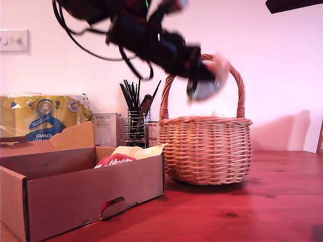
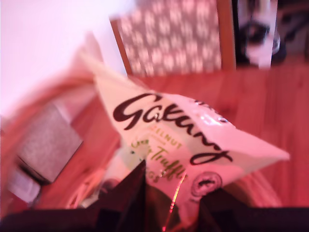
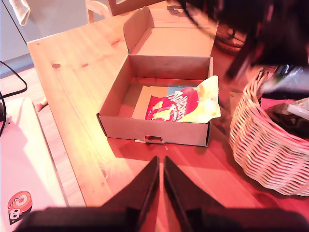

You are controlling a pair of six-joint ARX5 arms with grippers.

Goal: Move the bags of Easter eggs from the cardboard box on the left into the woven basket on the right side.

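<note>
On the wooden bench (image 1: 262, 201), above the woven basket (image 1: 207, 148), my first gripper (image 2: 159, 193) pinches a pale "Galaxy" truffle bag (image 2: 183, 140); my second gripper (image 3: 161, 179) has its jaws closed, empty.

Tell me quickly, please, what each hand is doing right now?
My first hand: shut on a pale Galaxy bag, above the woven basket.
My second hand: shut, holding nothing.
</note>
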